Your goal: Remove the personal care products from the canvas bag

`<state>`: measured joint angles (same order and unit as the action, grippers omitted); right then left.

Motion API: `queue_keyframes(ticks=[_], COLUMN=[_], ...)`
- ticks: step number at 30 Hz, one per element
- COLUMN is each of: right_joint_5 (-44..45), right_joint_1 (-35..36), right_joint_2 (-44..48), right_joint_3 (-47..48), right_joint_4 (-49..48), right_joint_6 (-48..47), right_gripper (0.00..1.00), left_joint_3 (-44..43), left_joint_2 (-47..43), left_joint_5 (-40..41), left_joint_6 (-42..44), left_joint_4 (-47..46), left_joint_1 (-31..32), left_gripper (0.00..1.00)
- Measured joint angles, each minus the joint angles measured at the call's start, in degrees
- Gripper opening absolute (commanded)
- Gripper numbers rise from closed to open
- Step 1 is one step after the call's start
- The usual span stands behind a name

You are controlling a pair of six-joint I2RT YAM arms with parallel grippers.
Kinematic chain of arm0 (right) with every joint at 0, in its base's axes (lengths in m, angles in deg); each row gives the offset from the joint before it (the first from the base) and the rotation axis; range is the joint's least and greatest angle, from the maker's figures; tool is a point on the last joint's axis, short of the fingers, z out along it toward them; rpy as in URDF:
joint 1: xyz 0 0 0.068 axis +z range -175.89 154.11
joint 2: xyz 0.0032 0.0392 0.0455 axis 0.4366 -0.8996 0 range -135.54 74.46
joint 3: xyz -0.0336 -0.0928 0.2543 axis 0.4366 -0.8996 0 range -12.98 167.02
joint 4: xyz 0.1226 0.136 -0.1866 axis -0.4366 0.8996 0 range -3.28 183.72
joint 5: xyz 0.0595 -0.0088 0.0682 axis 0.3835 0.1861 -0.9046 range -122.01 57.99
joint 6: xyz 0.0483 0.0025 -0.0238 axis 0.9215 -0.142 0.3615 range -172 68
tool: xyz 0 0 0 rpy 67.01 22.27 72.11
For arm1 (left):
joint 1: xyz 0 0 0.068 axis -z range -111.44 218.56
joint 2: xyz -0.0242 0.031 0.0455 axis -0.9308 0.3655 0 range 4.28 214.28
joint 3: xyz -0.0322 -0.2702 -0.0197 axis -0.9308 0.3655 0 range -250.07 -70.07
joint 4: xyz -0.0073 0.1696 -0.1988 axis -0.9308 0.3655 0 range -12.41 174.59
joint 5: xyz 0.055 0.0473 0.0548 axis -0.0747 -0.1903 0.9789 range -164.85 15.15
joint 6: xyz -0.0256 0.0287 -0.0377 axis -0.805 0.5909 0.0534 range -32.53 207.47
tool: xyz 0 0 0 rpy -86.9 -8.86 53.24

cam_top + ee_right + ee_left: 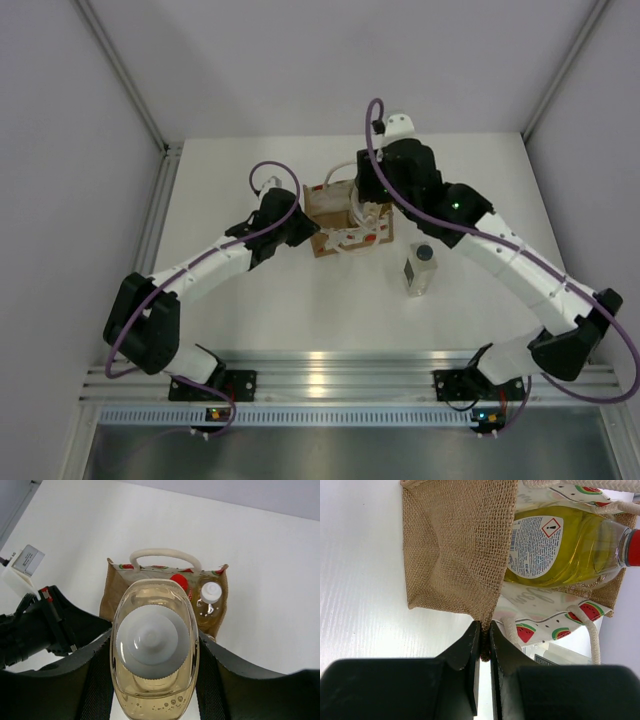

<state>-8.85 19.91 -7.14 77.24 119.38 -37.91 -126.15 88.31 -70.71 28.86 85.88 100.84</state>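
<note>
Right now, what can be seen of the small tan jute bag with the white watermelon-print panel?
The tan jute bag stands open on the white table between the arms: coarse woven sides, white front panel with red watermelon slices, white rope handles. The left gripper is shut on one side edge. Inside are a yellow red-capped bottle and an amber white-capped bottle. The right gripper holds a second amber bottle above it.

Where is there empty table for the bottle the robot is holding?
The biggest bare patch of white table lies between the tan canvas bag and the arm bases, left of the clear squarish bottle with dark cap. The far left corner is free too. It is crowded at the bag, where the left gripper and right gripper meet.
</note>
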Motion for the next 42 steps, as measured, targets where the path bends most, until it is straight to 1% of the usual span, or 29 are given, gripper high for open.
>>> queue_keyframes(ticks=[3,8,10,14,21,23,26,32,34,38,39,40,42], right_joint_5=[-1.46,-3.74,-3.30,-3.91,-7.74,-8.33,-10.91,-17.05,-18.34,-19.43,-19.41,-19.41,-19.41], right_joint_1=[-3.39,-15.39,-19.34,-24.87,-33.42,-34.82,-35.10,-35.10,-35.10,-35.10,-35.10,-35.10,-35.10], right_joint_2=[3.54,9.57,12.46,18.01,27.04,28.46,32.20,39.54,39.65,38.82,38.47,38.25,38.16], right_joint_3=[0.24,-0.70,-3.02,-10.05,-31.63,-37.38,-46.88,-61.35,-63.41,-64.13,-64.26,-64.30,-64.35], right_joint_4=[1.51,2.56,2.56,2.45,-1.25,-2.25,-7.02,-16.70,-19.02,-21.84,-22.36,-22.80,-23.08], right_joint_6=[0.00,-0.66,-1.84,-3.98,-4.98,-5.01,-4.98,-4.94,-5.16,-5.25,-5.33,-5.38,-5.35], right_gripper=[0.00,0.00,0.00,0.00,0.00,0.00,0.00,0.00,0.00,0.00,0.03,0.09,0.16], left_joint_3=[0.00,0.00,0.00,0.00,-0.09,-0.20,-0.39,-0.85,-1.14,-1.27,-1.31,-1.38,-1.60], left_joint_2=[0.00,0.00,0.00,0.00,0.00,0.02,0.04,0.15,0.15,0.37,0.50,0.63,0.79], left_joint_5=[0.20,0.26,0.33,0.37,0.22,0.20,0.17,-0.11,-0.22,-0.26,-0.28,-0.28,-0.31], left_joint_6=[-0.02,-0.22,-0.24,-0.26,-0.20,-0.15,0.04,0.22,0.28,0.28,0.28,0.28,0.26], left_joint_4=[0.00,0.00,0.00,0.00,0.04,0.15,0.46,0.94,1.07,1.33,1.36,1.42,1.49], left_joint_1=[0.00,0.00,0.00,0.00,0.00,0.00,0.00,-0.04,-0.04,-0.07,-0.09,-0.11,-0.17], left_gripper=[0.00,0.00,0.00,0.00,0.00,0.00,0.00,0.00,0.00,0.00,0.00,0.00,0.00])
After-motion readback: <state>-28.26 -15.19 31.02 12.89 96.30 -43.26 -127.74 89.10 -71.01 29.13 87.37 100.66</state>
